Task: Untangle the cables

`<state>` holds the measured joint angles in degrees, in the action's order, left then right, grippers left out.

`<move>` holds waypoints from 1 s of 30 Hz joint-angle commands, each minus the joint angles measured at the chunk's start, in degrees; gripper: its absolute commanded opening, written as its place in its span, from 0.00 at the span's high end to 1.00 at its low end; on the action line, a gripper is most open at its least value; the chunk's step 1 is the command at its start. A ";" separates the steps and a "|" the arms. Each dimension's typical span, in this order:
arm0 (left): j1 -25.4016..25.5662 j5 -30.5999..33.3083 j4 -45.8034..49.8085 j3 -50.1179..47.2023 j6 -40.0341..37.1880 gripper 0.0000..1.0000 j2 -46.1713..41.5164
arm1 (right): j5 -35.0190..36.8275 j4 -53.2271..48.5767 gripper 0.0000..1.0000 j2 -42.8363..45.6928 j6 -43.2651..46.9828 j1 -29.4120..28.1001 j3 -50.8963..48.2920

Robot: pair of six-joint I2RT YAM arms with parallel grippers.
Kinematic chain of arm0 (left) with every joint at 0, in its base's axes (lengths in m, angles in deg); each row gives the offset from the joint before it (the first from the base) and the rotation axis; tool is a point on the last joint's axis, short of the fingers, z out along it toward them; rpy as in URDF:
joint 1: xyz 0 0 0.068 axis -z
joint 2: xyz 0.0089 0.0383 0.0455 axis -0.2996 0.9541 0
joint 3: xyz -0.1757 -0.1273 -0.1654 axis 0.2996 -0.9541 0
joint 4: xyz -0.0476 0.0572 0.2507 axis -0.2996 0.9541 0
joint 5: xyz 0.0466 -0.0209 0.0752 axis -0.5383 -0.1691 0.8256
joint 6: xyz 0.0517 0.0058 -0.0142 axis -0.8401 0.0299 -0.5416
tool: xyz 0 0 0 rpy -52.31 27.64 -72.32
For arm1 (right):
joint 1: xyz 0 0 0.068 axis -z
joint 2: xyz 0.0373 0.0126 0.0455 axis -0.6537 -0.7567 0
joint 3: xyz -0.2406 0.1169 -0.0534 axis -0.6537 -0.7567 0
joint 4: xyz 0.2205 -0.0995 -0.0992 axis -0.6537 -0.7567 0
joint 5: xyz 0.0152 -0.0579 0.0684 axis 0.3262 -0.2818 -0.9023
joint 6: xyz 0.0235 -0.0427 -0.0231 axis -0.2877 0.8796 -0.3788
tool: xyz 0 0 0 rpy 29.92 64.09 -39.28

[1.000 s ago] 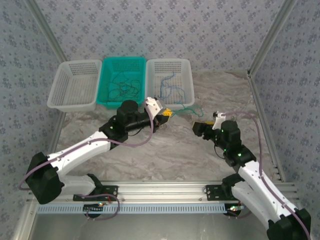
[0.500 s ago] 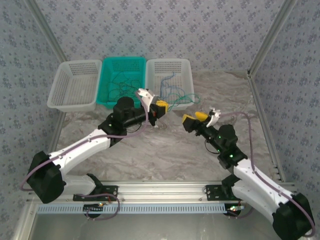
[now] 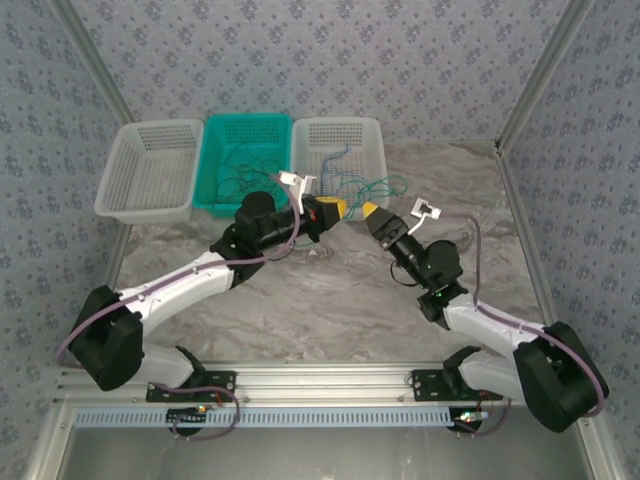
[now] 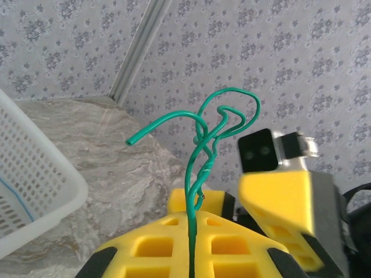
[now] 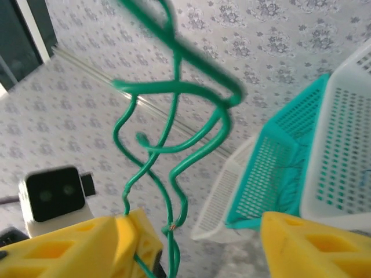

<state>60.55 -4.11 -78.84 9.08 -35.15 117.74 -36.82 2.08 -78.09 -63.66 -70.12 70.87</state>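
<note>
Your left gripper (image 3: 331,210) is closed firmly on the green cable (image 4: 200,139). In the left wrist view its two yellow fingers (image 4: 156,243) are pressed together and the cable comes up out of the seam between them. Above the fingers the cable is twisted around itself and makes a few loops, and one cut end points away to the left.

Your right gripper (image 3: 371,214) is spread wide and grasps nothing. In the right wrist view the loops of the green cable stand in the gap between its own fingers (image 5: 313,246), closer to the finger on the left of that view. You cannot tell there if the cable touches that finger.

In the top view the two grippers almost meet tip to tip above the table (image 3: 330,300). They are just in front of the white basket (image 3: 338,122) on the right, and the green cable is lifted between them, looping near the front of this basket. A blue cable (image 3: 338,160) lies inside this white basket. The other cables (image 3: 240,176) lie as a thin tangle in the teal basket (image 3: 248,119) beside it.
</note>
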 commanded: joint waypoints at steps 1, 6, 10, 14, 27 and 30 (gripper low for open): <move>-0.31 -1.99 -6.07 2.59 3.69 1.00 0.33 | 0.12 8.74 0.40 -4.23 -9.85 1.35 2.73; -0.33 -2.08 -4.66 2.85 2.82 1.00 -0.02 | -2.14 9.88 0.59 -7.63 -9.82 0.67 5.57; -0.40 -1.59 -4.42 2.13 2.42 1.00 -0.78 | -2.69 8.57 0.82 -7.69 -8.80 0.03 6.07; -0.82 -1.00 -3.44 1.58 1.34 1.00 -1.77 | -2.61 5.67 1.00 -6.93 -8.21 0.64 4.99; -6.93 2.66 11.56 0.15 -7.65 1.00 -14.77 | 12.76 -57.60 1.00 15.51 26.10 6.36 5.03; -7.68 2.97 12.67 -0.35 -8.24 1.00 -16.24 | 11.07 -61.84 1.00 18.88 20.82 14.13 1.98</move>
<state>54.06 -3.45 -66.91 9.19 -40.74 103.82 -31.64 -44.89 -61.37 -43.88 -61.90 75.96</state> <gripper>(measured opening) 0.079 0.050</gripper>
